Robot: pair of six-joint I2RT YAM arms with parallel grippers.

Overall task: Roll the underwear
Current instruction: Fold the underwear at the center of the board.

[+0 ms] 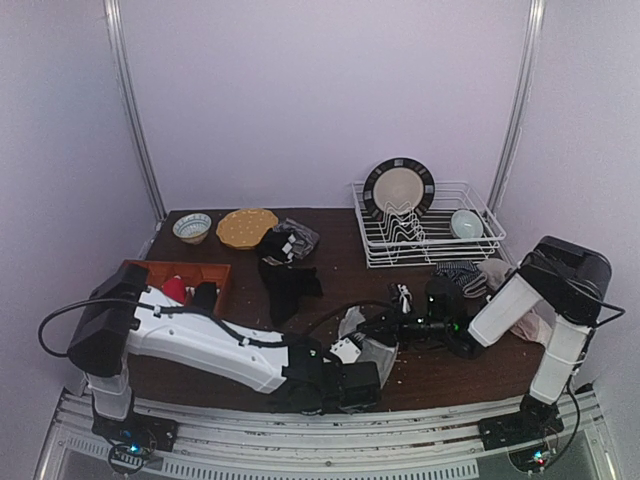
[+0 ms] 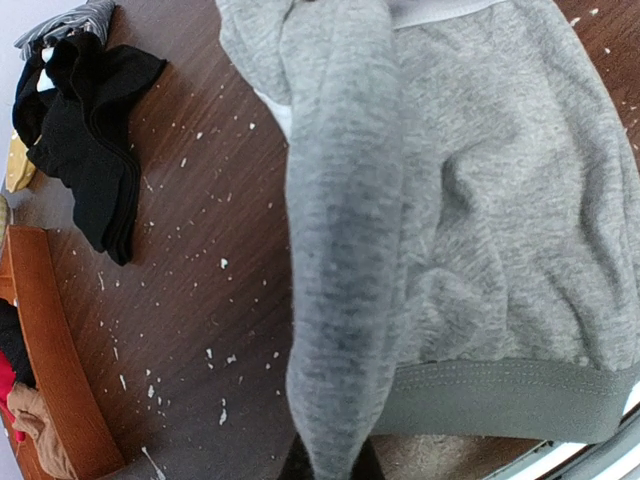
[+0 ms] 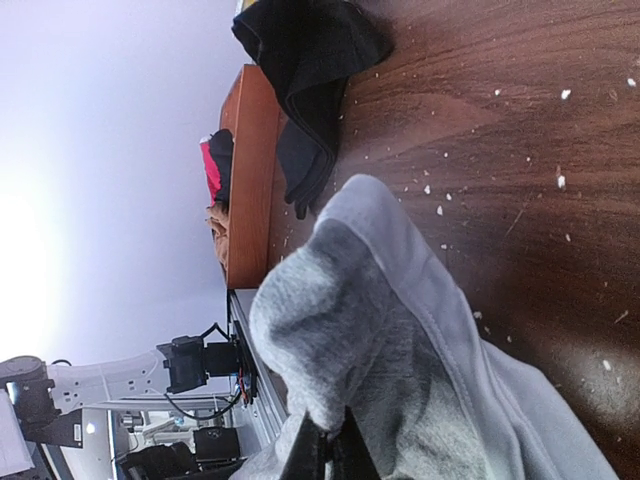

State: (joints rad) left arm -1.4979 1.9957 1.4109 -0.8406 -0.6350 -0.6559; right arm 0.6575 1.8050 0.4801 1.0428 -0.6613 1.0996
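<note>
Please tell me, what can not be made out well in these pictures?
1. Left gripper fingertips: left wrist view, wrapped by the grey underwear and cut by the bottom edge.
2. Right gripper fingertips: right wrist view, buried in the same cloth.
3. Orange tray contents: top view, too small, partly behind the left arm.

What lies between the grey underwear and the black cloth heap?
Only bare brown tabletop flecked with small white specks separates the grey underwear from the black cloth; the left wrist view shows it.
</note>
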